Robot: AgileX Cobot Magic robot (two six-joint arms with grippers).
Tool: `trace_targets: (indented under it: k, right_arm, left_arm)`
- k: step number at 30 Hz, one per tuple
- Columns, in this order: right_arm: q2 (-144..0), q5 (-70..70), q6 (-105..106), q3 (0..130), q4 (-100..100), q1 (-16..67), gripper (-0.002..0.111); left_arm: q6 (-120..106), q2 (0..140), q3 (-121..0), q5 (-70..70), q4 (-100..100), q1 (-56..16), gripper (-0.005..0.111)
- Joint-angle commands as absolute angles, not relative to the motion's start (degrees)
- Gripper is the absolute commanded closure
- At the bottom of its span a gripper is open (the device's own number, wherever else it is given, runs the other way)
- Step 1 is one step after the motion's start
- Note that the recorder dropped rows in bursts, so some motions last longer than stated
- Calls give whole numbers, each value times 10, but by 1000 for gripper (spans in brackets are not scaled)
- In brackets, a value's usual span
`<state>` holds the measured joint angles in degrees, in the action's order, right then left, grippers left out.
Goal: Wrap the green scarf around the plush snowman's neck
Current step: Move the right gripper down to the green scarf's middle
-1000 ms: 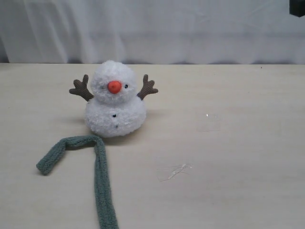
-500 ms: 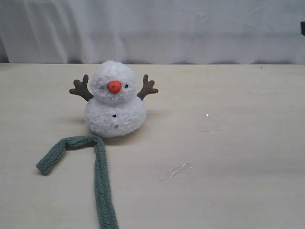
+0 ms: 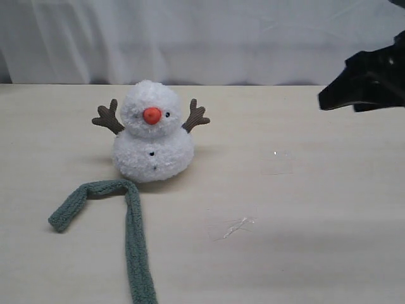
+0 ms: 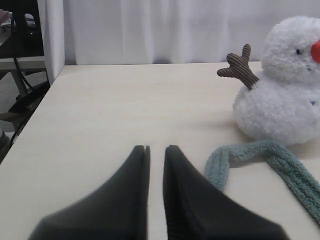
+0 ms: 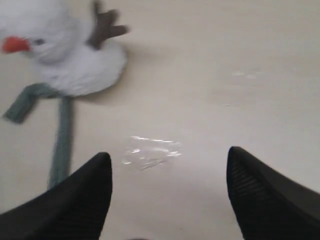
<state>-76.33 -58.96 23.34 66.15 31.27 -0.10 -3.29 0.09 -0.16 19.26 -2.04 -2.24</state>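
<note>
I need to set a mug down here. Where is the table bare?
Widest bare stretch: the table right of the plush snowman, beyond the shiny scrap. Also the strip between snowman and curtain. Crowded: front left, where the green scarf loops.

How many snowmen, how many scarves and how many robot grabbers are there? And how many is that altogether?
plush snowman: 1
green scarf: 1
robot grippers: 2 (left gripper, right gripper)
Total: 4
</note>
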Motion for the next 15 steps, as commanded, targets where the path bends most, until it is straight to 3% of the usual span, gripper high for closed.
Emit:
trace_targets:
  k: [1, 9, 15]
  right_arm:
    - [-762, -602, 243, 629, 305, 86, 46]
    - [-835, -458, 143, 605, 209, 314, 46]
    - [-950, -448, 141, 648, 204, 389, 46]
  left_arm:
    - [-30, 0, 0, 185, -21, -27, 95]
    - [-30, 0, 0, 185, -21, -27, 95]
    - [-30, 0, 0, 185, -21, -27, 95]
